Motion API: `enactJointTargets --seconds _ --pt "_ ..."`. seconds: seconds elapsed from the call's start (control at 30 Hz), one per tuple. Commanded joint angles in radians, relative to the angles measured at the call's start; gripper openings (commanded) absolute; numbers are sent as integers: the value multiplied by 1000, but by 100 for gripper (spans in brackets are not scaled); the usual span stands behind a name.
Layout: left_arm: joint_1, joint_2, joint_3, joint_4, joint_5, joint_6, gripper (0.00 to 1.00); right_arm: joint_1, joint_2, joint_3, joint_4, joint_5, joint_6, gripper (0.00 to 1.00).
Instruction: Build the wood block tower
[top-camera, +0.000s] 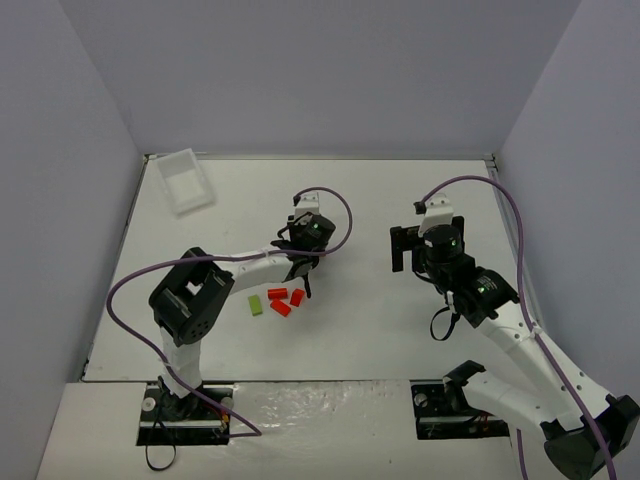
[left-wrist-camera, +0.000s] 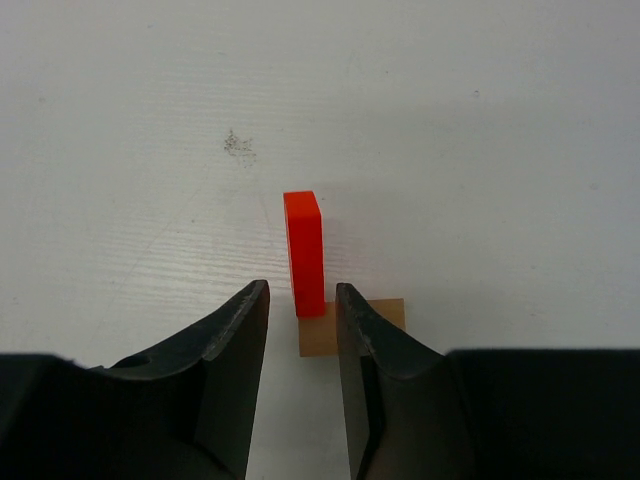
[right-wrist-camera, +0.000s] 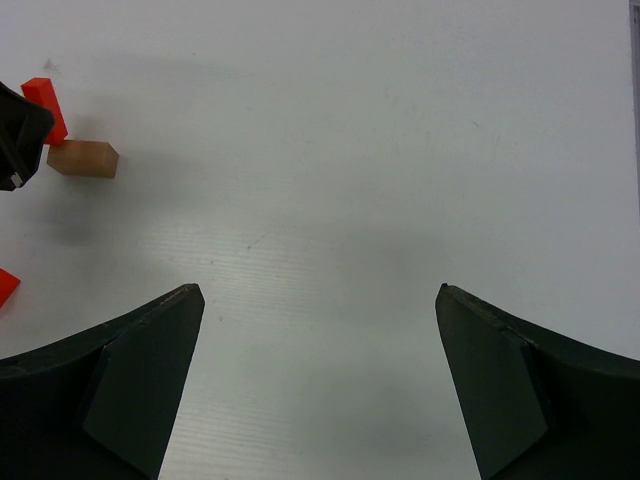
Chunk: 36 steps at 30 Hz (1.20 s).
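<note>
Worktop (top-camera: 360, 340) with 2 robot arms, early in a block tower build. The tower (left-wrist-camera: 303, 285) has 2 pieces: an upright red block (left-wrist-camera: 303, 230) standing on a flat tan block (left-wrist-camera: 385, 313), near the worktop's centre. The left end effector (left-wrist-camera: 302, 292) straddles the red block's foot. Its jaws are slightly parted with a thin gap on each side, so it does not look gripped. At its 8 o'clock, seen from overhead, 1 green block (top-camera: 256, 304) and 3 loose red blocks (top-camera: 281, 309) lie unstacked. The right end effector (right-wrist-camera: 317, 290), at the tower's 3 o'clock, is spread wide and holds nothing. Most of the stacking appears to be left. A tray (top-camera: 187, 180) sits at the worktop's 10 o'clock corner.
</note>
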<state>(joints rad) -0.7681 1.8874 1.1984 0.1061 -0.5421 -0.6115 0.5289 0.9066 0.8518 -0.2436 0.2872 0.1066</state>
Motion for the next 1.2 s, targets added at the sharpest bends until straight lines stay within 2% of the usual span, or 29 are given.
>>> enactJointTargets --seconds 0.0,0.27,0.4,0.6,0.63,0.73,0.93,1.17 --pt "-11 -53 13 38 -32 -27 30 -7 -10 3 43 1 -1 100" --pt "-9 -61 20 21 -48 -35 29 -7 -15 0 44 1 -4 100" --pt "17 -65 140 -153 -70 -53 30 -7 -13 1 44 -1 -3 100" --pt "112 10 360 -398 112 -104 36 -7 -3 8 44 -8 0 100" --pt "143 44 423 -473 181 -148 38 -7 -3 9 44 -9 1 100" --pt "174 107 504 -558 283 -233 48 -7 -4 9 44 -14 2 100" --pt "183 231 689 -699 338 -265 57 -8 2 12 44 -25 10 100" --pt "192 352 808 -795 365 -270 58 -7 -5 7 43 -51 17 100"
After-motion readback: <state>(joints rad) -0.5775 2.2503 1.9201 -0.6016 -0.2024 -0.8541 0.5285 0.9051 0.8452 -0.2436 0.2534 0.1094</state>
